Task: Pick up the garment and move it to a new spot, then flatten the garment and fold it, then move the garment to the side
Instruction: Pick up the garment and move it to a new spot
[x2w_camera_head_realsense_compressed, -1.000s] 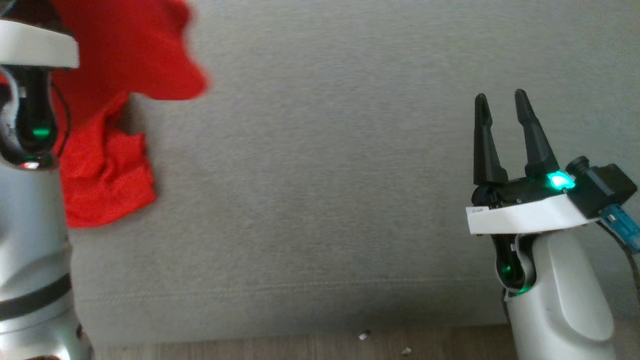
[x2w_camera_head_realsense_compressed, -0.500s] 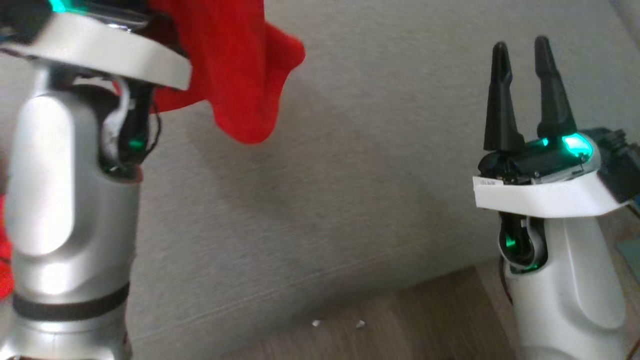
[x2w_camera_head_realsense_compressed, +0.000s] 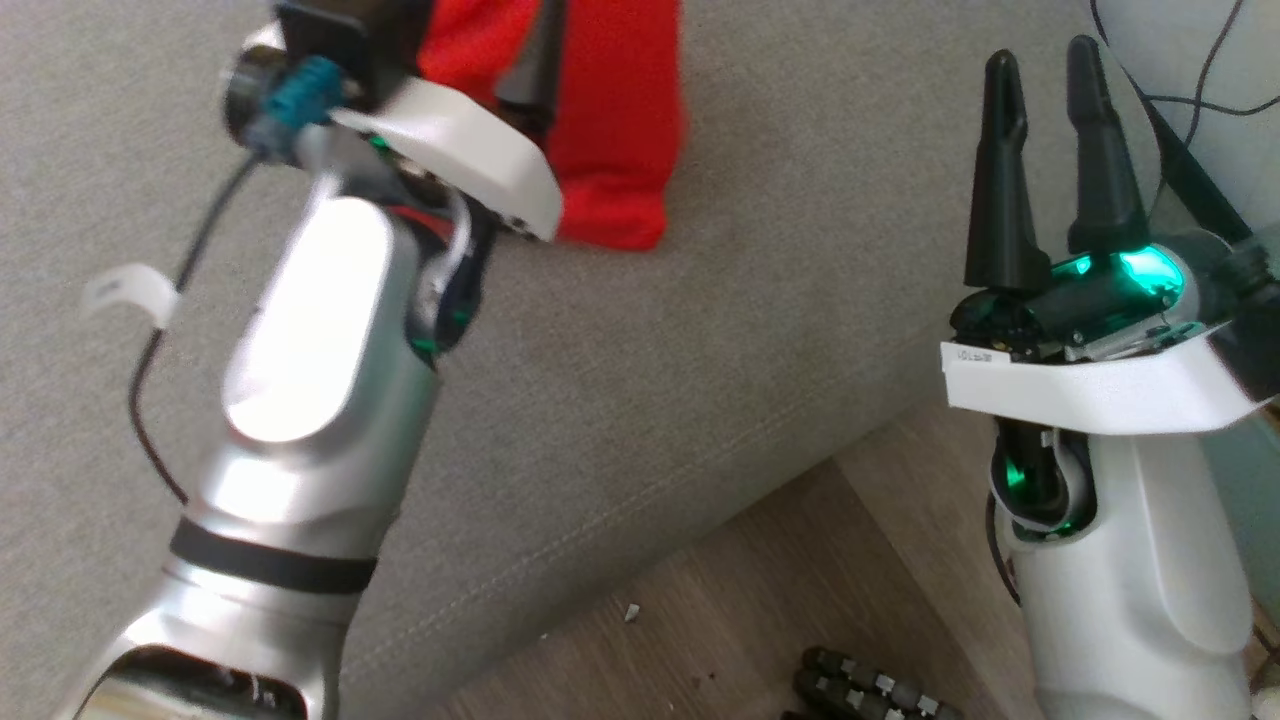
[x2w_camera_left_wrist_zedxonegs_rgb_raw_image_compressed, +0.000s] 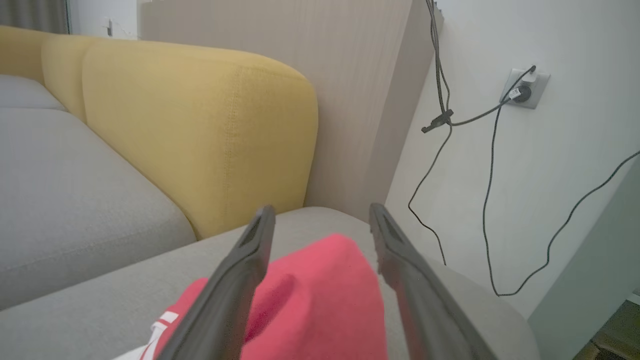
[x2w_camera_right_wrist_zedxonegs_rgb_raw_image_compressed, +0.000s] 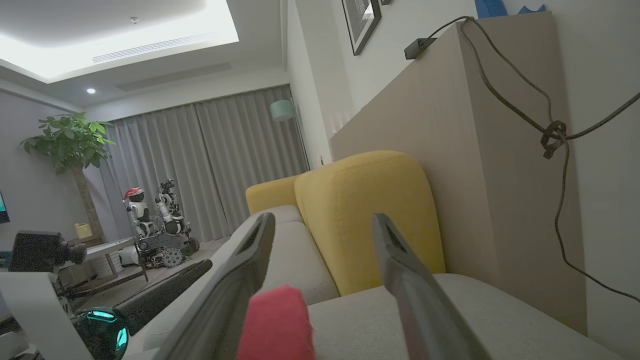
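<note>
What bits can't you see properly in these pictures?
- Red garment: head view, left arm covers part, top edge cuts it.
- Garment's white print: left wrist view, blurred, cut by bottom edge.
- Dark lumpy thing: head view, cut by bottom edge.

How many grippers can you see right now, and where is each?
2. The left gripper is open, the red garment showing between its fingers. The right gripper is open at the head view's right, fingers up, clear of the garment.
</note>
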